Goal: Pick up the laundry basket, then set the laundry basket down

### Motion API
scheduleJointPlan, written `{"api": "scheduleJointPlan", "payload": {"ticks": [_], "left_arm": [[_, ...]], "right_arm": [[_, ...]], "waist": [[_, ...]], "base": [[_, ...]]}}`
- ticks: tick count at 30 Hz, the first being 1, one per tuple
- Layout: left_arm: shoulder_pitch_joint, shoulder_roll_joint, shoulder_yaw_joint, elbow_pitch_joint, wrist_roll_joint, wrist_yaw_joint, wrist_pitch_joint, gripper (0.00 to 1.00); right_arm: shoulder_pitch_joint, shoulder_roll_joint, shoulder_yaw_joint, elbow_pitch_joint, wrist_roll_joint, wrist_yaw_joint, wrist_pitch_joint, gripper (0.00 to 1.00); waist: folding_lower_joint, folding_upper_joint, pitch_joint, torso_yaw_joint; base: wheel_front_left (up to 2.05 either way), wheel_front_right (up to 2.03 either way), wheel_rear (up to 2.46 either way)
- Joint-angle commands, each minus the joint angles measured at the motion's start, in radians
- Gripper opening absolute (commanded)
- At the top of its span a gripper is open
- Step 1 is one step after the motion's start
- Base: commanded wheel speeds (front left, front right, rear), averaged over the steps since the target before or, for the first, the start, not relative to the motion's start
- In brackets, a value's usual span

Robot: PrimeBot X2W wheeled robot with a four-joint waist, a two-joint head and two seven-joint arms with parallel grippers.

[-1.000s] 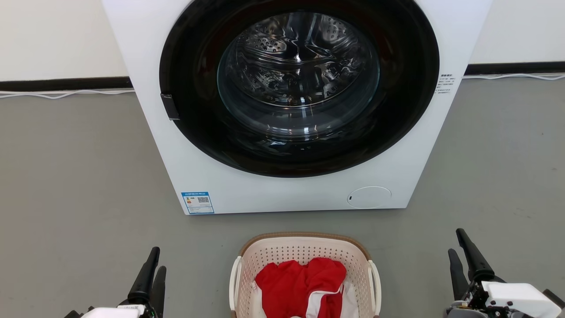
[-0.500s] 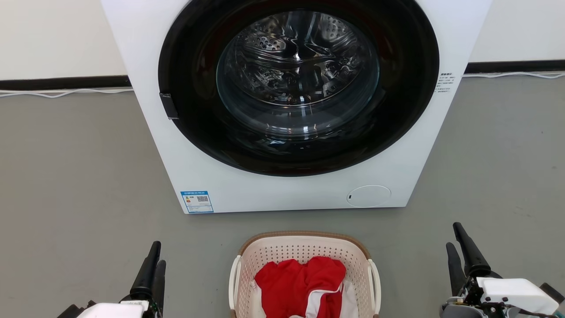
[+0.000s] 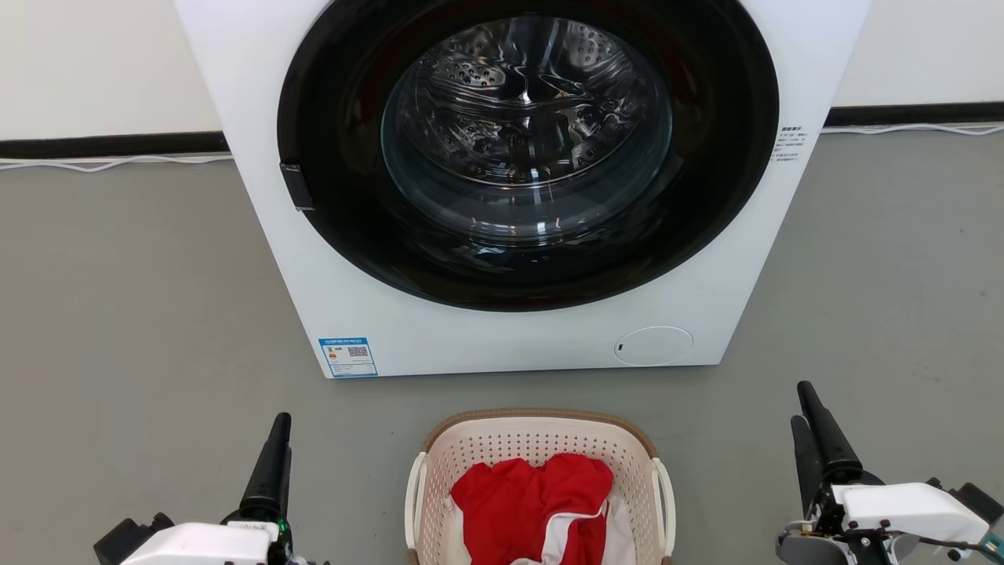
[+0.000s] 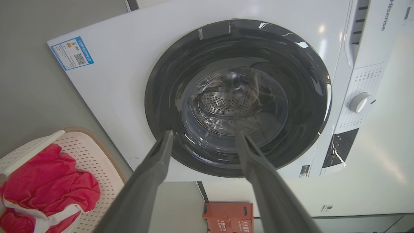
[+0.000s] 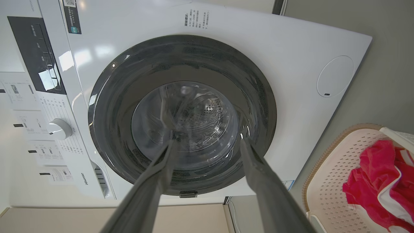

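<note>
The laundry basket (image 3: 541, 416), cream with perforated walls, a brown rim and white side handles, sits on the grey floor at the bottom centre of the head view. It holds a red and white garment (image 3: 533, 502). My left gripper (image 3: 278, 430) hovers well left of the basket and my right gripper (image 3: 800, 402) well right of it, neither touching it. Both point toward the washer. The left wrist view shows the left gripper (image 4: 204, 133) open with the basket (image 4: 97, 152) at lower left. The right gripper (image 5: 207, 141) is open too, with the basket (image 5: 333, 168) at lower right.
A white front-loading washer (image 3: 353, 275) with a dark round glass door stands just behind the basket. A white cable (image 3: 110, 163) runs along the wall's foot. A red crate (image 4: 228, 215) stands beside the washer. Grey floor lies open on both sides.
Both grippers have moved a little forward toward the washer. The left gripper's fingers now line up as one in the head view. The camera has shifted slightly; the basket has not moved.
</note>
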Motion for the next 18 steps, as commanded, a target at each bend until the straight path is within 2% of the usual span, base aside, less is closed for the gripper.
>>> {"api": "scheduleJointPlan", "payload": {"ticks": [1,10,18], "left_arm": [[-0.051,0.007,0.002,-0.035,0.033,-0.003,-0.009,1.0],[-0.056,0.009,-0.007,-0.047,0.163,-0.003,-0.036,1.0],[-0.062,0.01,-0.019,-0.046,0.308,-0.004,-0.062,1.0]], "right_arm": [[-0.05,-0.015,0.013,-0.04,-0.024,0.002,-0.016,1.0],[-0.058,-0.031,0.044,-0.063,-0.115,0.003,-0.042,1.0],[-0.065,-0.045,0.08,-0.068,-0.247,0.003,-0.068,1.0]], "waist": [[-0.0001,-0.0001,0.001,0.0],[-0.0001,-0.0001,0.003,-0.002],[-0.0001,-0.0001,0.002,-0.004]], "base": [[0.0,0.0,0.0],[0.0,0.0,0.0],[0.0,0.0,0.0]]}}
